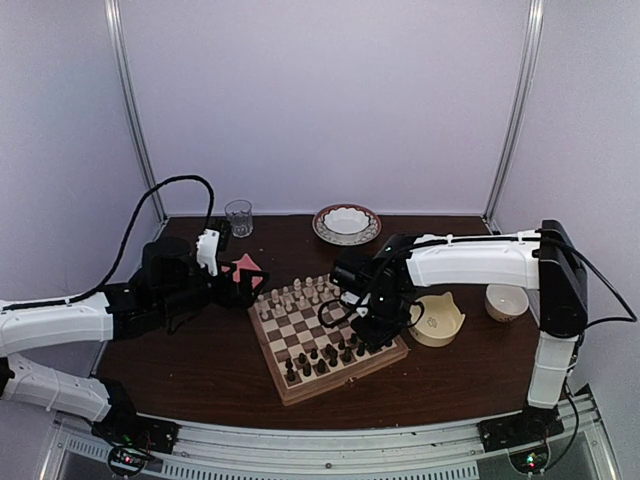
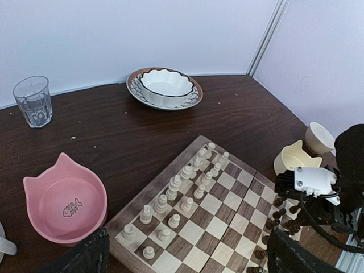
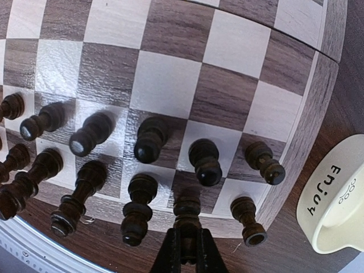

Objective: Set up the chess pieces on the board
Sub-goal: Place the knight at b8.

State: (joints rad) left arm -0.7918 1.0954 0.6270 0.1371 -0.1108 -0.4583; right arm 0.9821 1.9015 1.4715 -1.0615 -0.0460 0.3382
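Noted right gripper clamped on a dark chess piece at the board edge, left gripper wide, empty; may topple close neighbours when releasing.

- Cream bowl, outer wall: dark printed word "Enjoy", letters running sideways in right wrist view.
- Beside word: small outline emblem of little rings, too small to identify.
- Top view: a drawing shows only as dark squiggle on cream bowl's inner floor, unreadable.
- Pink cat-ear bowl, inner floor: 1 dark line drawing of fish skeleton, head toward right in left wrist view.
- Other brands, labels, numbers: none legible in any of 3 views.
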